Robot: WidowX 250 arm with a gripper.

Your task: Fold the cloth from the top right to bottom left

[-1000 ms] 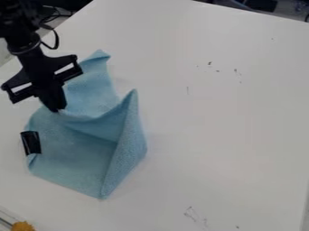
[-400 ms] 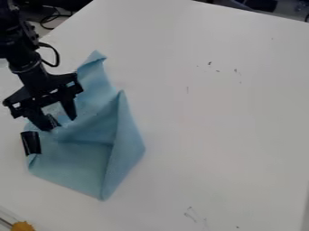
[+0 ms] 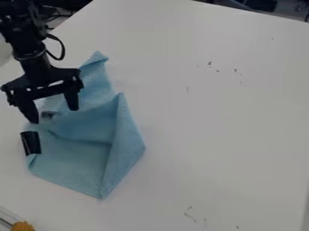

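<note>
Right now the end effector (image 3: 53, 115) is open, its jaws parted over the upper left part of the blue cloth (image 3: 66, 169), with nothing clearly pinched between them. That spread would suit either letting a layer go or taking a fresh grip; which, I cannot tell. Between the jaws is a small dark patch (image 3: 48, 115) that I cannot identify. Just below the end effector, a black strip (image 3: 30, 143) sits at the cloth's left edge, perhaps marking or weighting it.

To the end effector's right, the cloth rises to a peak, and a flap runs down toward its lowest corner. Above and to the right, another corner points away, so the diagonal fold looks only partly made; it probably needs pulling across and flattening.

Farther right, the white table (image 3: 217, 131) carries scattered dark marks (image 3: 209, 63). Well below the end effector is a fuzzy orange thing (image 3: 23, 226). Beyond the table's far edge, far up and right, are dark furnishings (image 3: 260, 4).
</note>
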